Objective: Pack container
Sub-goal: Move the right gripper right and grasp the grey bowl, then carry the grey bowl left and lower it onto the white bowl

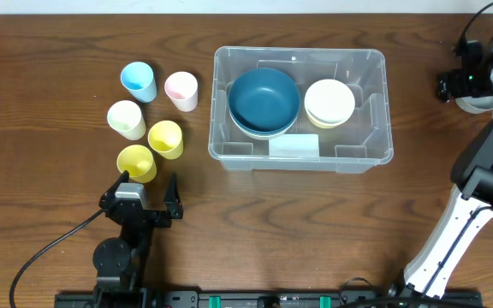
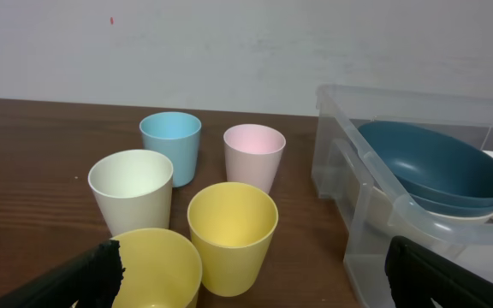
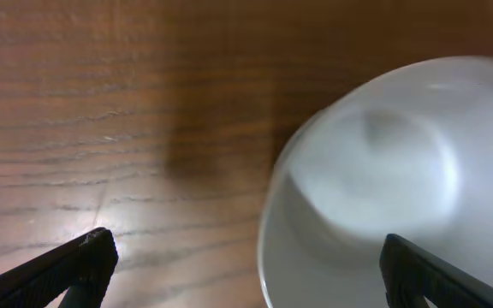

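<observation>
At the near edge of the table, the left gripper stands wide and empty, with the nearest yellow cup just ahead of it. Beyond are a second yellow cup, a cream cup, a pink cup and a blue cup, all upright on the wood. To their right sits the bin, holding a blue bowl and white bowls.

A white bowl is still out on the table at the far right, so I judge the bowl stage is in hand. The next move calls for closing the right gripper on that white bowl's wall and lifting it clear over the bin's side.

The right gripper is wide too, off at the far right. Its view shows the bowl only as a blurred pale round shape. How many bowls lie under the blue one is hidden.
</observation>
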You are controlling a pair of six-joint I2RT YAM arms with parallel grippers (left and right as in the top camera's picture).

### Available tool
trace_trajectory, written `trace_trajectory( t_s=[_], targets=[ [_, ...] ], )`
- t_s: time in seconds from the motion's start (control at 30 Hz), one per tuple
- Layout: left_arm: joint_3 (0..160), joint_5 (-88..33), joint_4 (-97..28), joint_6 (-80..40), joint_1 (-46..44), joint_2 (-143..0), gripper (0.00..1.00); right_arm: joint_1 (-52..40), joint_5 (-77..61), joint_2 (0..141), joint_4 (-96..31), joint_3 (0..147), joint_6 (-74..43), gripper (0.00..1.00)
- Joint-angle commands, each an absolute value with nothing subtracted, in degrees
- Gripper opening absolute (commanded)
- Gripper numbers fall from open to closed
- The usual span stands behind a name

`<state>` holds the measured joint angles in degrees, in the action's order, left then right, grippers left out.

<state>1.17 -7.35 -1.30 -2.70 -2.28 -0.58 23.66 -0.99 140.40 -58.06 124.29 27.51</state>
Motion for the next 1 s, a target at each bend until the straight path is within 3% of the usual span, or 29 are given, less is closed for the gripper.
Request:
trace_trajectory(
  t_s=[0.0,0.17,0.2,0.23,0.33,0.47,0.6,0.97],
  targets=[
    [0.2,-8.4,-3.3,-1.8,-2.0,-0.2,0.98,23.6,-1.5,142.5,-58.0,124.2,28.3,0.99],
    [0.2,-8.4,-3.3,-1.8,-2.0,-0.2,0.98,23.7,-0.6,142.6,-57.2,124.2,25.1,0.88],
    [0.2,-8.4,-3.3,-1.8,-2.0,-0.2,0.98,23.7,0.2,142.6,-57.0,124.2,24.2,0.81],
    [0.2,-8.4,-3.3,-1.8,-2.0,-0.2,0.98,23.7,1.2,142.6,-56.8,124.2,23.3,0.66],
    [0.2,-8.4,-3.3,-1.8,-2.0,-0.2,0.98,23.6,3.4,142.6,-56.3,124.2,20.5,0.43],
    [0.2,-8.4,-3.3,-1.8,-2.0,-0.2,0.98,23.6,4.7,142.4,-56.9,124.5,17.9,0.2],
    [0.2,-8.4,-3.3,-1.8,-2.0,-0.2,0.98,23.6,4.7,141.6,-57.5,124.8,16.3,0.03],
    [0.2,-8.4,-3.3,-1.8,-2.0,-0.2,0.98,21.7,4.0,134.3,-61.2,131.1,11.0,0.01]
  ],
)
